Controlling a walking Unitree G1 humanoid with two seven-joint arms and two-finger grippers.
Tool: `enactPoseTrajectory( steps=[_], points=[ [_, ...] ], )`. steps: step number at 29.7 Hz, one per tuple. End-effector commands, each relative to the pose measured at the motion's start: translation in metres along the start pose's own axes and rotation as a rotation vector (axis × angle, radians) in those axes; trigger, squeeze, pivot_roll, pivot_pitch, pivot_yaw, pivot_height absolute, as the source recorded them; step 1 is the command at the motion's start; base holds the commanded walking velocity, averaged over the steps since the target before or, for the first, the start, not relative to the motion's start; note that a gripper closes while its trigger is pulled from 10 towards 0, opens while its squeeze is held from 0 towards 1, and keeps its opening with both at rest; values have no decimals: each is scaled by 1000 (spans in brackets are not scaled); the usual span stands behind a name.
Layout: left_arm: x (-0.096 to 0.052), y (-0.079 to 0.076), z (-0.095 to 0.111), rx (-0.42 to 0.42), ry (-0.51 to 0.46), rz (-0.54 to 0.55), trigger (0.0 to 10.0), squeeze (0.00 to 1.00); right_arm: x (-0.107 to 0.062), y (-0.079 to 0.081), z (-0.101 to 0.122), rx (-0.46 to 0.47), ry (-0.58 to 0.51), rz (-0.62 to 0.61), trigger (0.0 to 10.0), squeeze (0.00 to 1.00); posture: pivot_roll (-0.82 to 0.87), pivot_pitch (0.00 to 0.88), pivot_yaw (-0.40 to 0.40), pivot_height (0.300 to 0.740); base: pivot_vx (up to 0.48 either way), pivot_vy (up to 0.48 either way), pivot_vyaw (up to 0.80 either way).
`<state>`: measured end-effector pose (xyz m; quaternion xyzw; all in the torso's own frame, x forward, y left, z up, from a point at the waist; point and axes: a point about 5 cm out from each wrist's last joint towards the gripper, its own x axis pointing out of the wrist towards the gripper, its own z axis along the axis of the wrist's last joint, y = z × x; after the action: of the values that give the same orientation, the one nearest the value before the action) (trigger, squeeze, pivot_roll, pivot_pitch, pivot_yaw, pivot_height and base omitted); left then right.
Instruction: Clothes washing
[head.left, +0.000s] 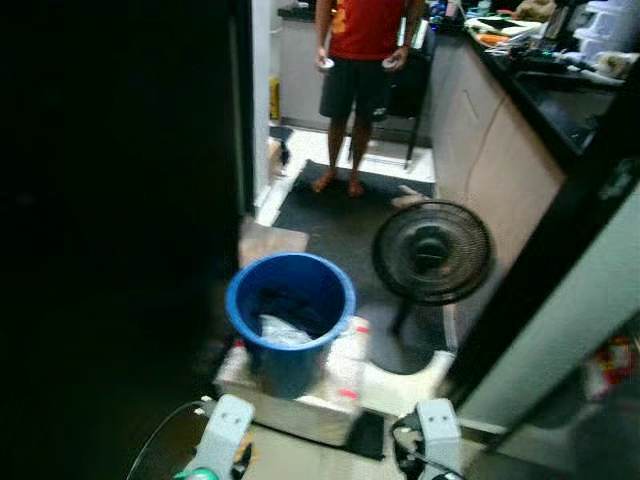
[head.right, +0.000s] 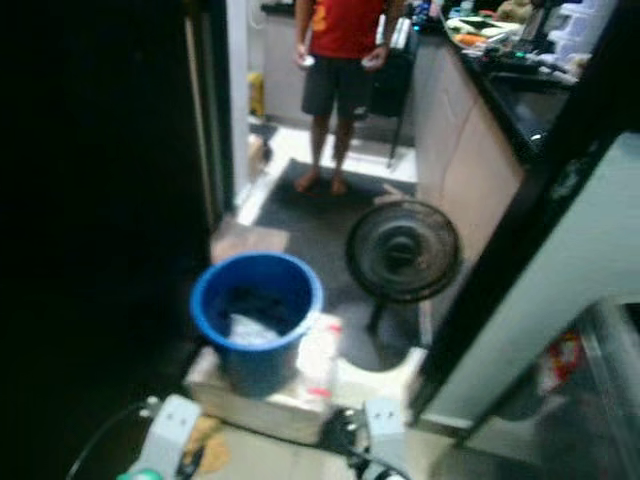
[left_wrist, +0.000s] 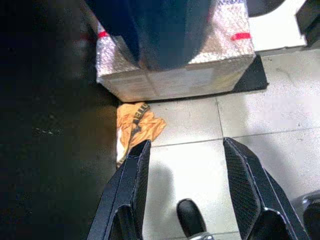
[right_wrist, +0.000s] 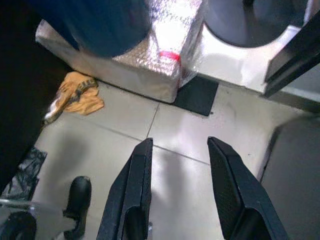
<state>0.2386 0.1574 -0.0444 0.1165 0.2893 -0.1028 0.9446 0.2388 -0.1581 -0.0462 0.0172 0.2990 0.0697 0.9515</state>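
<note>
Both grippers sit low at the near edge of my head view, the left gripper and the right gripper each hanging over pale floor tiles with fingers spread apart and nothing between them. Just beyond the left gripper I see a crumpled orange cloth lying on the tiles, touching the foot of a silver bubble-wrapped box. On that box stands a blue bucket, upright, with dark clothes and a pale piece of laundry inside it. Beside the box, to my right, a black floor fan stands on a round black base, near a tall pale panel with a dark edge. Farther off, a person in a red shirt and dark shorts stands barefoot on a dark mat, next to a cluttered kitchen surface. My left side is very dark.
</note>
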Motion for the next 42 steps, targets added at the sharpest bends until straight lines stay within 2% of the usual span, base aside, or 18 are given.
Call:
enactPoseTrajectory(
  steps=[1,26,35,40,41,42],
  points=[
    [-2,-3,-6,-11,21,-7,10000,0,-3,-1,-8,9,26,-5,10000,0,22,8,-17,740,0,0,0],
    [-3,-4,-8,-27,27,2,10000,0,-3,0,-9,5,29,1,10000,0,21,14,-19,740,0,0,0],
    [-2,-3,-8,-22,26,4,10000,0,-2,1,-6,-27,21,16,10000,0,24,13,-23,740,0,0,0],
    [-2,2,-3,-31,-8,32,10000,0,1,3,3,-26,-19,22,10000,0,22,9,-12,740,0,0,0],
    [-3,8,4,-21,-62,55,10000,0,2,2,10,-2,-57,15,10000,0,22,8,-1,740,0,0,0],
    [-3,8,4,-21,-62,55,10000,0,2,2,10,-2,-57,15,10000,0,22,8,-1,740,0,0,0]
  ],
)
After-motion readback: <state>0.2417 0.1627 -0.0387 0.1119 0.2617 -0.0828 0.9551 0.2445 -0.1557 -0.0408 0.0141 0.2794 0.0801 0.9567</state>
